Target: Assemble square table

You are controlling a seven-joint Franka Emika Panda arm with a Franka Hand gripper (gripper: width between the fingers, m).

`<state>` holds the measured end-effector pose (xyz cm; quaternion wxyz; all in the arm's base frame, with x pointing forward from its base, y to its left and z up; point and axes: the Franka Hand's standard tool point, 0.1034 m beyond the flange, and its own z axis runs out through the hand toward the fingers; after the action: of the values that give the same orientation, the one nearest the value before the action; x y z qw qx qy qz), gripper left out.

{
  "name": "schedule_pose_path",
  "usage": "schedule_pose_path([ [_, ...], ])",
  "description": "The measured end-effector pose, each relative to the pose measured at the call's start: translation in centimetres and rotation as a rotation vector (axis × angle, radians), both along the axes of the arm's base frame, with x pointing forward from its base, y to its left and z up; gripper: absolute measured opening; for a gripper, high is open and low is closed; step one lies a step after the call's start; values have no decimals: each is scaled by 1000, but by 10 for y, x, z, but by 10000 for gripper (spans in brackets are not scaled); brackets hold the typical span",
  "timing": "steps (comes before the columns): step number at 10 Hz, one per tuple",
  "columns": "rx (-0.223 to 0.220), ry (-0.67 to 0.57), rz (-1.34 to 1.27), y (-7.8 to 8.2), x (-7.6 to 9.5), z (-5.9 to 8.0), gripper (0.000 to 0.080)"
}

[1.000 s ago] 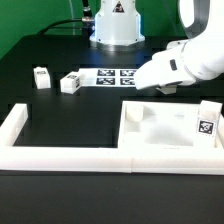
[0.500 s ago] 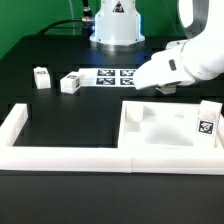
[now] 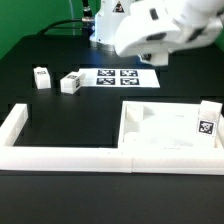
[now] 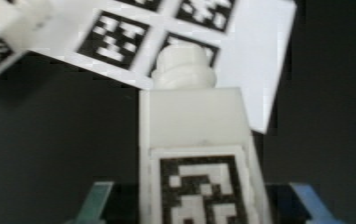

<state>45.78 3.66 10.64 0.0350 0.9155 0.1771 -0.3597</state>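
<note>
Plainly, the gripper [image 4: 196, 206] was pinching a white leg [image 4: 193, 130] of the square table. In the wrist view its two bluish fingers [image 4: 100, 203] pressed against the leg's tagged end from either side. The held leg was a smooth, matte bar of square section. It carried a black-and-white tag on the face toward the camera and a short rounded peg [image 4: 182, 68] at its far end. Beyond the peg lay the marker board [image 4: 246, 60], thin, flat and white with crisp square tags, on the black table [image 4: 317, 120].

In the exterior view the arm [image 3: 150, 28] showed as a blurred white mass above the marker board [image 3: 118, 76]. The gripper and part of its leg could be made out there.

The tabletop [image 3: 160, 135] was a broad, flat white slab with shadowed relief on its upper face. It lay at the exterior view's right, touching the long low white border wall [image 3: 70, 155], nearer the camera than the arm and well apart from it. An upright leg [image 3: 208, 122] stood at the slab's right edge, its tag facing the camera. Two small leg blocks [image 3: 41, 77], boxy, white and tagged, lay on the table's dark, dull surface at the exterior view's left. The nearer of the two sat just beside the marker board's left end.
</note>
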Motion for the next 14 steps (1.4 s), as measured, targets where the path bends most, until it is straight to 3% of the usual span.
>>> schedule_pose_path([
  [1,0,-64,-20,1,4,-4,285],
  [3,46,-230,-9,0,16,-6,285],
  [4,58,-263,-16,-2,11,-4,285],
  [5,127,-264,-197,10,23,-4,285],
  [7,236,-366,-419,13,97,33,285],
  [8,267,-456,-500,5,122,55,285],
  [9,254,-521,-478,-1,133,67,285],
  [12,242,-760,-486,-8,141,63,285],
  [13,235,-871,-473,-14,146,60,285],
  [14,216,-988,-480,-22,147,46,285],
])
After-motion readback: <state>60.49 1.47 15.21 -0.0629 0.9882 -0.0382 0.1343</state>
